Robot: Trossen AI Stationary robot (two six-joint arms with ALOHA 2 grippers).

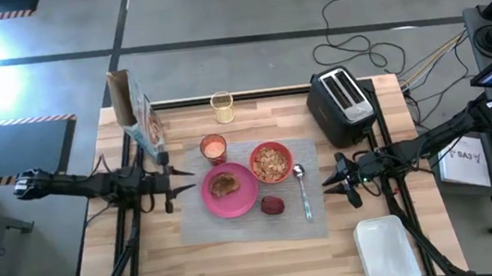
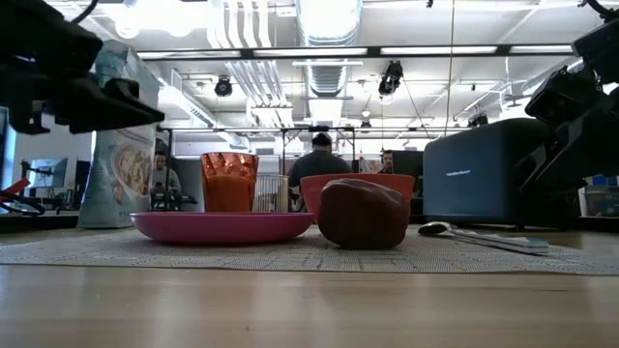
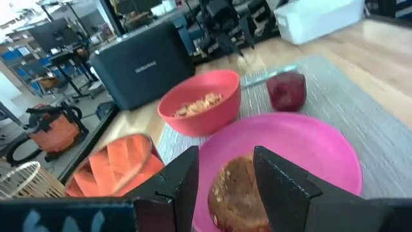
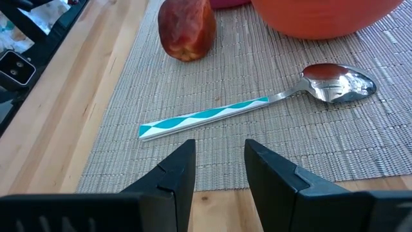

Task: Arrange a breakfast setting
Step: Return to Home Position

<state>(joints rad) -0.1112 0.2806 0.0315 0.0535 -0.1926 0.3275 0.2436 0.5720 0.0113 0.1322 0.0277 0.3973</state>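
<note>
A grey woven placemat (image 1: 316,218) lies mid-table. On it rest a pink plate (image 1: 244,201) carrying a toast slice (image 1: 223,183), a red bowl (image 1: 271,162) of cereal, a glass of orange drink (image 1: 214,148), a metal spoon (image 1: 302,190) with a teal-and-white handle (image 4: 206,119), and a dark red fruit (image 1: 272,206). My left gripper (image 1: 189,189) is open and empty, raised just left of the plate; the toast (image 3: 238,193) shows beyond its fingers. My right gripper (image 1: 331,184) is open and empty, just right of the spoon, off the placemat's right edge.
A black toaster (image 1: 342,104) stands at the back right. A gold wire basket stands behind the placemat. A cereal box (image 1: 137,118) stands at the back left. A white container (image 1: 387,250) sits at the front right.
</note>
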